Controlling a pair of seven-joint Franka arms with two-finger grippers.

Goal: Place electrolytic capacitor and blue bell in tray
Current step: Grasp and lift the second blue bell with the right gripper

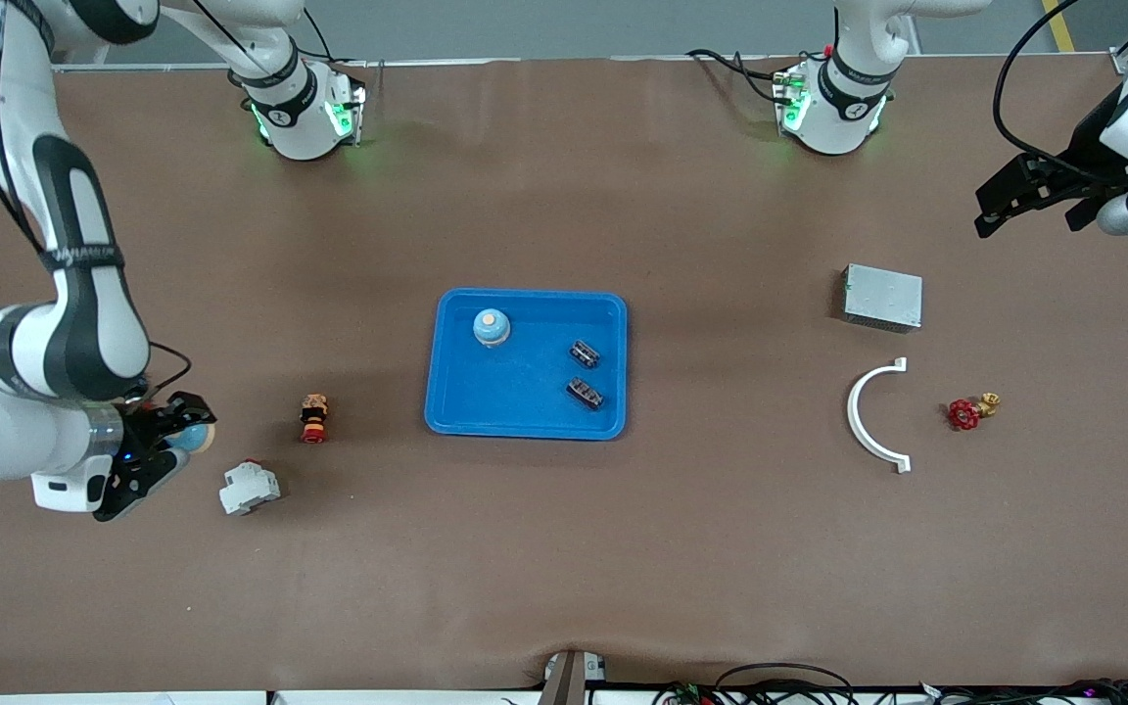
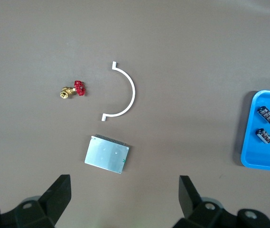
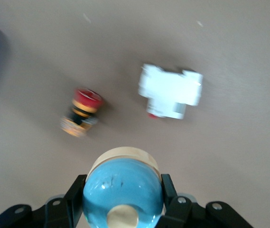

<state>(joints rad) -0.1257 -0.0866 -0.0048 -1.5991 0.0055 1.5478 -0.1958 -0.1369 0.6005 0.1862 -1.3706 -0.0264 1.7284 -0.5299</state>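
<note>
Front view: the blue tray (image 1: pixel 456 411) holds one blue bell (image 1: pixel 492 327) and two dark capacitors (image 1: pixel 585 353). Left wrist view: the left gripper (image 2: pixel 125 190) waits with jaws wide over a grey box (image 2: pixel 107 154). Right wrist view: the right gripper (image 3: pixel 121 197) clamps a second bell (image 3: pixel 122 189).

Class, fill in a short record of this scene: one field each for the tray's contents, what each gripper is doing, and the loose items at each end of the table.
Tray contents: blue tray holds one blue bell and two small dark parts.
Right gripper: right gripper shut on a second blue bell, over the right arm's end of the table.
Left gripper: left gripper open, waiting above the grey metal box.
Right arm's end: red push button, white breaker.
Left arm's end: white curved bracket, red-handled valve.
</note>
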